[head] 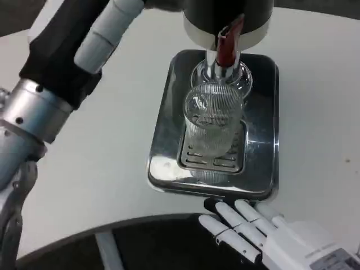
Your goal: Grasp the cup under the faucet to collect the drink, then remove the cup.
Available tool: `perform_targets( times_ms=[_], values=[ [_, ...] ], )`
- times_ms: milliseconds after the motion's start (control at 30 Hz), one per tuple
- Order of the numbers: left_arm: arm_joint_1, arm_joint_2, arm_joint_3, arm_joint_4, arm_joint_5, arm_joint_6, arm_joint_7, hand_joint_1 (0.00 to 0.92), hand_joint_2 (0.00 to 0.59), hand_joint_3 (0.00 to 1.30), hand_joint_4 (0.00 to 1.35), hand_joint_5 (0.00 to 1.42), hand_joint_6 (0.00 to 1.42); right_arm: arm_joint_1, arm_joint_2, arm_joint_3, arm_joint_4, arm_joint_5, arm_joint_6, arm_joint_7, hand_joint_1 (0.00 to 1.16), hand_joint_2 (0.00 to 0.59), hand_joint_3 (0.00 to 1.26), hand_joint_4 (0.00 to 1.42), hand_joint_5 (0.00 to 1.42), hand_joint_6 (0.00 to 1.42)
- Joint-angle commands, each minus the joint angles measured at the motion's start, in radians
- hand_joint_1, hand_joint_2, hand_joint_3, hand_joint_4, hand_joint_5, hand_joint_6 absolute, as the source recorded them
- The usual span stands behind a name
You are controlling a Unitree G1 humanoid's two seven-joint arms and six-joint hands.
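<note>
Robot hand on our left (17, 191) sits at the picture's left edge, below the silver forearm (39, 109); its fingers are out of our view, so we cannot tell whether they are spread or curled. Moving right across the white table (112, 163), we come to the polished metal drip tray (264, 152), and on its slotted grate (216, 160) stands the ribbed clear glass cup (214, 121), upright and directly beneath the faucet (225, 53) with its red lever (229, 39), which hangs from the dark dispenser body (225, 17) above. Whether the cup already holds liquid is hard to say through the ribbing and the glare.

We judge the cup stiff, fragile and fairly light, heavier once filled. Its ribs should give the fingers some purchase, though wet glass will be slippery. The best hold looks to be around the mid-wall from the side, below the rim and well clear of the spout, keeping the cup upright on the way out.

Farther right, our right robot hand (264, 230) rests near the tray's front edge, fingers extended and apart, holding nothing, pointing toward the tray. The tray's raised lip stands between it and the cup, and the overhanging faucet limits any lift straight up.
</note>
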Motion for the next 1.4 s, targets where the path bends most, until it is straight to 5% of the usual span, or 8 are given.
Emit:
perform_targets(
  times_ms=[33,567,1400],
  values=[
    [-0.121,0.005,-0.038,0.018,-0.046,0.091,-0.069,0.0,0.096,0.16,0.07,0.18,0.31,0.072,0.145,-0.008,-0.013,0.01,-0.014,-0.016,0.38,0.423,0.08,0.0,0.0,0.0],
    [-0.278,-0.02,-0.127,0.177,-0.05,0.227,-0.187,0.0,0.097,0.13,0.02,0.14,0.27,0.099,0.146,-0.056,-0.013,0.056,-0.046,-0.03,0.38,0.423,0.08,0.0,0.0,0.0],
    [-0.297,0.023,-0.22,0.328,0.097,0.179,-0.36,0.0,0.088,0.12,0.04,0.15,0.26,0.116,0.145,-0.074,-0.013,0.085,-0.055,-0.026,0.38,0.427,0.08,0.0,0.0,0.0]
  ],
)
